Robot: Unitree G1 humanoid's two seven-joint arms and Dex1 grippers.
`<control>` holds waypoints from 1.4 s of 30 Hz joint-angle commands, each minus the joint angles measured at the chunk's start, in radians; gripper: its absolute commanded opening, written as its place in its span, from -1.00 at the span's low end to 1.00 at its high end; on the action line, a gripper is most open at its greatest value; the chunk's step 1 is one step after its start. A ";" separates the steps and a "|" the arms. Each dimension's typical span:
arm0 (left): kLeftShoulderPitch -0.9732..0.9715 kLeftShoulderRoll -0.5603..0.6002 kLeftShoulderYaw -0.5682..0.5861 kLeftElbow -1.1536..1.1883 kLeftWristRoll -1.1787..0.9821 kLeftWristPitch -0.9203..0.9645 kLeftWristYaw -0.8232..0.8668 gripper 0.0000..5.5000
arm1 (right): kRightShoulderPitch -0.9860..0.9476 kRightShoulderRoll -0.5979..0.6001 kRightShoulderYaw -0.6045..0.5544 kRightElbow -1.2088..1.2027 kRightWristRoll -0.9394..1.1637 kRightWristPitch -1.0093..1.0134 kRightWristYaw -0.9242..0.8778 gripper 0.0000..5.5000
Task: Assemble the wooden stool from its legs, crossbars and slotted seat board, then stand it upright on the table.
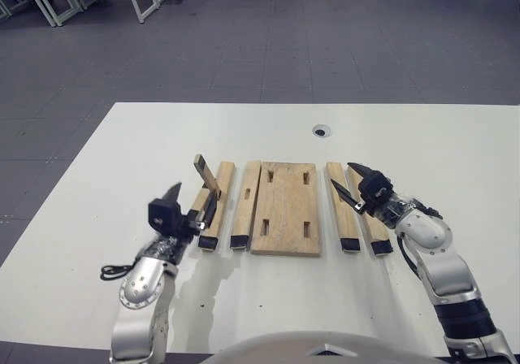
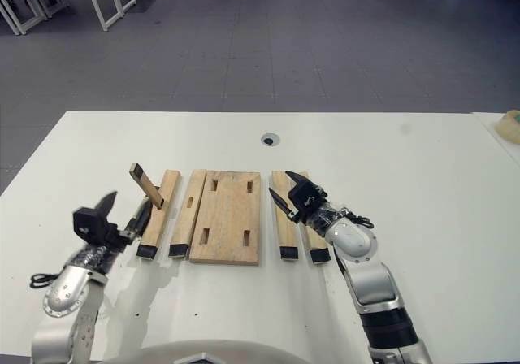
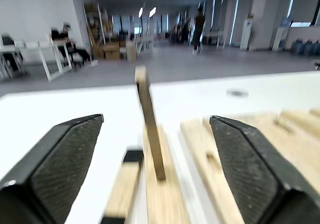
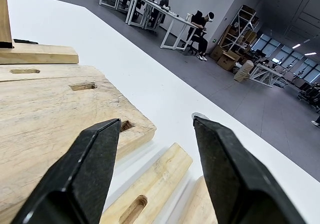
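**A:** Is either end effector holding anything?

**B:** No. The left end effector [image 1: 188, 206] is spread wide and empty. It hovers at about 8 o'clock of the seat board [image 1: 284, 210], by the near ends of the left legs [image 1: 221, 197]. The right end effector [image 1: 348, 179] is only partly open and also empty, hanging over the right legs [image 1: 342, 205] at 3 o'clock of the board.

**A:** So where's the risk?

**B:** The crossbar [image 1: 207, 175], at 10 o'clock. It stands tilted with its lower end on one of the left legs, and I cannot tell whether it is seated in a slot. It is straight ahead of the left end effector, so a low approach could knock it flat or skid a loose leg across the bench [image 1: 439, 153].

**A:** And on the right?

**B:** The two right legs lie close side by side. Closing there might pinch both, or shove one against the board. All the pieces look free to slide.
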State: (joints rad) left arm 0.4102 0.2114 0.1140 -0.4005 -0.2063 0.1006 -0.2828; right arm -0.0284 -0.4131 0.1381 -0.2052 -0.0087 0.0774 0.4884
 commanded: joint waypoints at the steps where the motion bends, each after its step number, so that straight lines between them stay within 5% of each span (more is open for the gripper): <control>1: 0.026 -0.014 -0.062 0.070 0.042 0.053 0.013 0.47 | -0.011 -0.011 -0.003 0.003 -0.012 0.000 0.006 -0.04; 8: 0.046 -0.023 -0.077 0.102 0.071 0.176 0.070 0.47 | -0.005 -0.011 -0.003 0.003 -0.014 -0.005 0.007 -0.04; 19: 0.006 -0.034 -0.073 0.059 0.035 0.341 0.091 -0.21 | -0.020 -0.009 -0.007 0.015 -0.012 -0.012 0.009 -0.04; 26: -0.344 -0.101 0.051 0.010 -0.232 0.342 0.041 -0.25 | -0.084 0.083 -0.138 -0.010 0.301 0.256 0.031 -0.04; 31: -0.571 -0.056 0.097 0.099 -0.584 0.564 -0.121 -0.25 | -0.168 0.131 -0.257 -0.018 0.718 0.592 0.090 0.30; 39: -0.664 0.125 0.109 0.184 -0.926 0.892 -0.349 -0.25 | -0.281 0.097 -0.370 0.038 1.186 0.935 0.142 0.89; 42: -0.664 0.160 0.080 0.161 -0.975 0.952 -0.405 -0.25 | -0.333 0.104 -0.363 0.078 1.253 0.990 0.131 0.91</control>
State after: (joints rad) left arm -0.2329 0.3474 0.2165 -0.2196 -1.1538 1.0226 -0.6555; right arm -0.3177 -0.3077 -0.2248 -0.1440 1.2053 1.0325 0.6291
